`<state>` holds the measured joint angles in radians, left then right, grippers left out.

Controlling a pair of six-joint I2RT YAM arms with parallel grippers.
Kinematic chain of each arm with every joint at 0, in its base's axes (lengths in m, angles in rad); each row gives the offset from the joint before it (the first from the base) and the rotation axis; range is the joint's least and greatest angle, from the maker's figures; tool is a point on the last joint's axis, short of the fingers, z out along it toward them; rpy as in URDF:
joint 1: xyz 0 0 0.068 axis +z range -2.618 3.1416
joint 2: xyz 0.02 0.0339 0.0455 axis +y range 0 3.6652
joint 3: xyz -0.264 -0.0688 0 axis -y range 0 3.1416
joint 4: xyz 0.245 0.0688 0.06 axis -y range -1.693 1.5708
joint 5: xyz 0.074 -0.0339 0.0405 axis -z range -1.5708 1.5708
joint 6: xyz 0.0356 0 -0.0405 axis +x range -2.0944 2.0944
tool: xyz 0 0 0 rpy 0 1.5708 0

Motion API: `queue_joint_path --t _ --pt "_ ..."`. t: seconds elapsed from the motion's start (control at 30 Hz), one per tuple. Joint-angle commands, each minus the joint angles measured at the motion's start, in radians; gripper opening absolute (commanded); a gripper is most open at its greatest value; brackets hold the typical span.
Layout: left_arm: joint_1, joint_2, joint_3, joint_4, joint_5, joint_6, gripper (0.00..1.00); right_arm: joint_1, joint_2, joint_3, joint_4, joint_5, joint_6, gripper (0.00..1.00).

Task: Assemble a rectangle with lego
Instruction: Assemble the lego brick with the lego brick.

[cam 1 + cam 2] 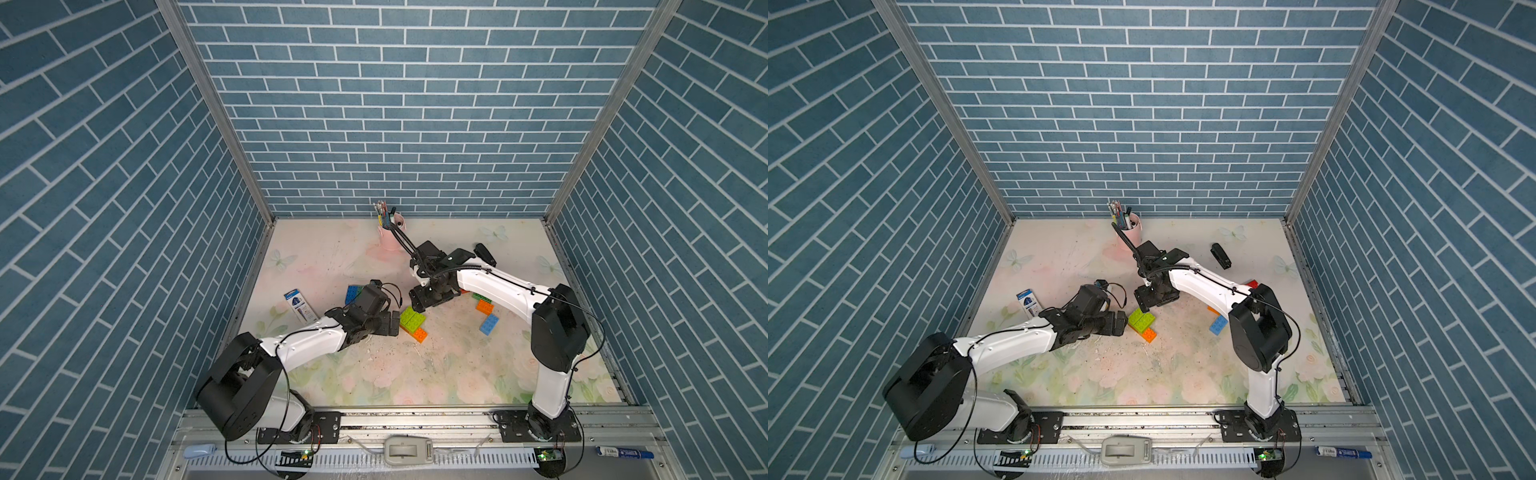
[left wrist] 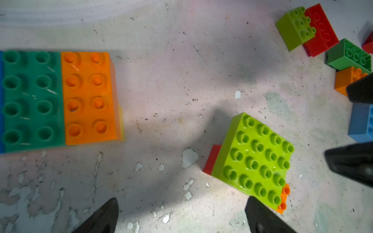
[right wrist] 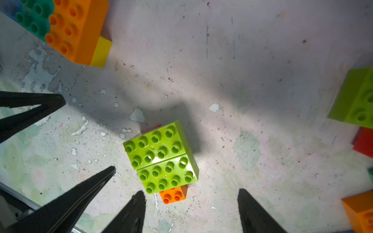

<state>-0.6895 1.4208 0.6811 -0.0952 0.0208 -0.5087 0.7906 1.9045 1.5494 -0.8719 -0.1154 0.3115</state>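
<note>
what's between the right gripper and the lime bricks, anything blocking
Nothing visible: the right gripper hangs close to the lime bricks, jaws apart, only bare mat between; the left gripper sits off to one side.

Lime bricks [image 3: 161, 159], orange brick [image 3: 173, 194], blue brick [image 1: 489, 324], pastel floral tabletop [image 1: 415, 374], blue brick-patterned walls [image 1: 395, 124], pink cup [image 1: 1139, 232]

Bright, even overhead light; the wrist views are patchier.
In both top views the walls [image 1: 374, 104] bow toward three and nine o'clock. Glare glints on the lime bricks [image 3: 161, 159], soft shadows cross the table [image 3: 262, 60], and the green-orange block [image 2: 58, 98] is blurred.
</note>
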Motion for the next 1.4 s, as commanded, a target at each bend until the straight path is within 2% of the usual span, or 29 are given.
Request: queue_joint_path --t 0.0,0.27,0.9,1.37 --pt "-0.005 0.021 0.012 0.045 0.025 0.001 0.99 -0.008 0.026 0.036 -0.036 -0.037 0.029 0.72" --pt "-0.005 0.050 0.014 0.079 0.039 0.005 0.99 -0.021 0.074 0.060 -0.031 -0.063 0.031 0.71" --pt "-0.002 0.088 -0.001 0.106 0.040 0.019 0.89 -0.024 0.152 0.087 -0.027 -0.082 0.035 0.68" --pt "0.024 0.092 -0.041 0.092 0.064 0.007 0.82 -0.024 0.209 -0.001 -0.039 -0.051 0.049 0.64"
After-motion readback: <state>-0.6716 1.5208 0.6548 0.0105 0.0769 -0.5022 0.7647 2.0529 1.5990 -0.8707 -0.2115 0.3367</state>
